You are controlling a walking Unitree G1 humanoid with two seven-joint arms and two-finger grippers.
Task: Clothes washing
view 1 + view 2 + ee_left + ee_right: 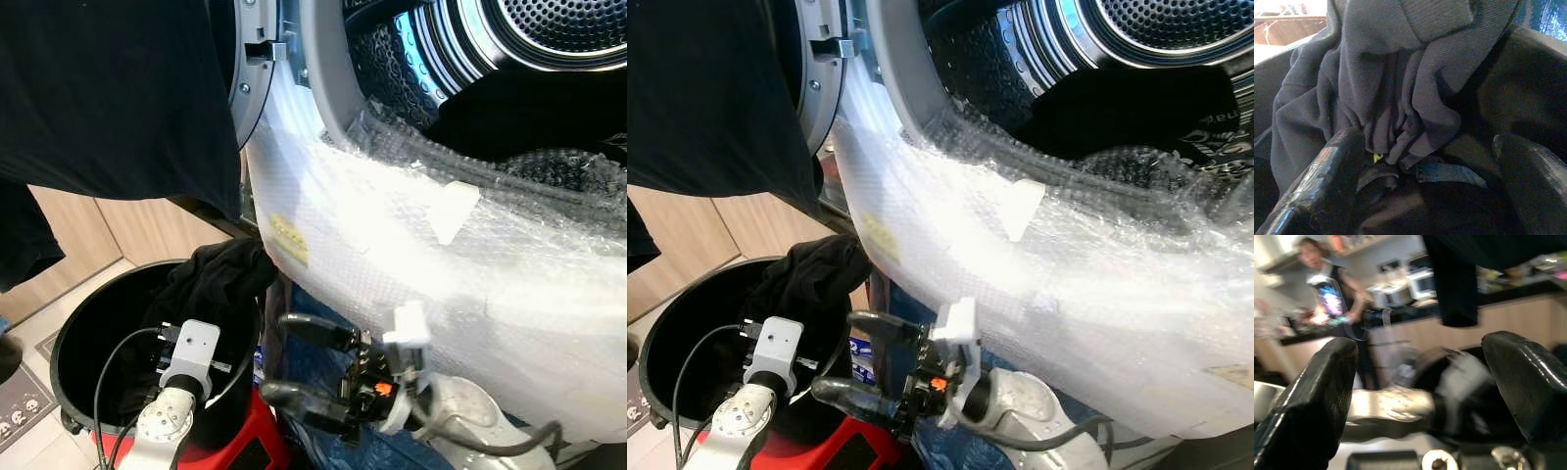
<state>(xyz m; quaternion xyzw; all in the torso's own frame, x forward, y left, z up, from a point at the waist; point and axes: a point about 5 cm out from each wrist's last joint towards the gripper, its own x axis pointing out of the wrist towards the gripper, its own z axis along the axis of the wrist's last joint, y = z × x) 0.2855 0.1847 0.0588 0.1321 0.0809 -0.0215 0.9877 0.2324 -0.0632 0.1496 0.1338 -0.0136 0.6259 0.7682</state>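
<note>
Left gripper [1420, 161]: down inside the black bin [73, 338]. Jaws stand wide apart; nothing is pinched between them. One finger [1317, 186] is scuffed and shiny along its edge.

Dark garment [1396, 83]: bunched grey-black cloth hanging in folds just ahead of the left jaws, its lower folds dipping into the gap between the two fingers. Cannot tell whether cloth touches either finger. A small yellow tag [1376, 157] shows at the bottom of the folds, nearer the scuffed finger. In the head views the same cloth drapes over the bin's rim on the washer side.

Right gripper [299, 362]: held low in front of the washer [411, 245], beside the bin. Jaws wide, empty; fingers point toward the left arm's wrist.

Right wrist view: blurred. Between the open jaws, the left arm's silver wrist; beyond, a person [1327, 289] at a wooden counter.

Washer: door open, front wrapped in bubble wrap [470, 264], above and beyond the right jaws. Dark laundry [1127, 113] lies in the drum [1176, 29].

Hanging black cloth [118, 98]: well above the left jaws, covering the upper part of the head views.

Red stool [240, 441]: below the bin, between the two arms.
</note>
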